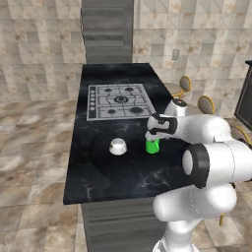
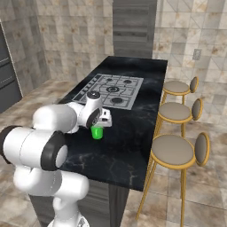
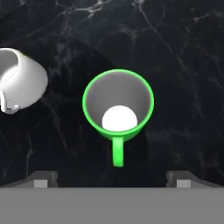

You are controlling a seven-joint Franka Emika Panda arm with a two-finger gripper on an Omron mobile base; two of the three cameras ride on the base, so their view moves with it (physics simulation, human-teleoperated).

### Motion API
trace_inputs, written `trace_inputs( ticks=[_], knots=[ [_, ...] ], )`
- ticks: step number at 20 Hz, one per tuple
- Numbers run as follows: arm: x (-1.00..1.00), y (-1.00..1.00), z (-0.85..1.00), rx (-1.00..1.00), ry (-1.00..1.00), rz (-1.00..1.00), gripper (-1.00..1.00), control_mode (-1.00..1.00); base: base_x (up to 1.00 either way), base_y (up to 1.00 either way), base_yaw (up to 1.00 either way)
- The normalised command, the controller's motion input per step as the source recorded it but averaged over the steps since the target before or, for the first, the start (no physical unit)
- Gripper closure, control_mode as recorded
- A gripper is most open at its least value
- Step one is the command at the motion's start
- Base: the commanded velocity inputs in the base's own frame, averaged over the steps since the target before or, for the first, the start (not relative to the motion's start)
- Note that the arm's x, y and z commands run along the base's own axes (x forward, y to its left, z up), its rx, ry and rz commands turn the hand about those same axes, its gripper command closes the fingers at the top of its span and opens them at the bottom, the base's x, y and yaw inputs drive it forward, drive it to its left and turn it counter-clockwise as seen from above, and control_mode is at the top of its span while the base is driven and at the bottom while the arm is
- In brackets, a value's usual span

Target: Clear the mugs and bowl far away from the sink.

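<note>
The green mug (image 3: 118,105) stands upright on the black counter (image 1: 113,172). In the hand view it sits right in the middle, and its handle points to 6 o'clock. You can look down into it and see a pale round bottom. The gripper (image 3: 113,178) hangs just above the mug with its two dark tips spread wide, one at 7 o'clock and one at 5 o'clock. Nothing is between them, and they do not touch the mug.

The white mug (image 1: 118,146) sits on the counter at 9 o'clock from the green mug, near it but apart. The gas hob (image 1: 119,101) lies further back at 12 o'clock. In the right base view, three round stools (image 2: 173,150) stand along the counter at 3 o'clock.
</note>
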Motion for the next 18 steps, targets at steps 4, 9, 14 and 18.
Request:
trace_inputs(
  ticks=[4,9,14,18],
  knots=[
    [-0.63,0.00,0.55,0.00,0.00,0.02,-1.00,-1.00,0.00,0.00,0.00],
    [-0.70,0.00,0.42,0.00,-0.02,0.00,-1.00,-1.00,0.00,0.00,0.00],
    [-0.63,0.05,0.33,-0.01,-0.14,0.00,-1.00,-1.00,0.00,0.00,0.00],
    [-0.44,0.21,0.42,0.00,-0.02,-0.03,-1.00,-1.00,0.00,0.00,0.00]
  ],
)
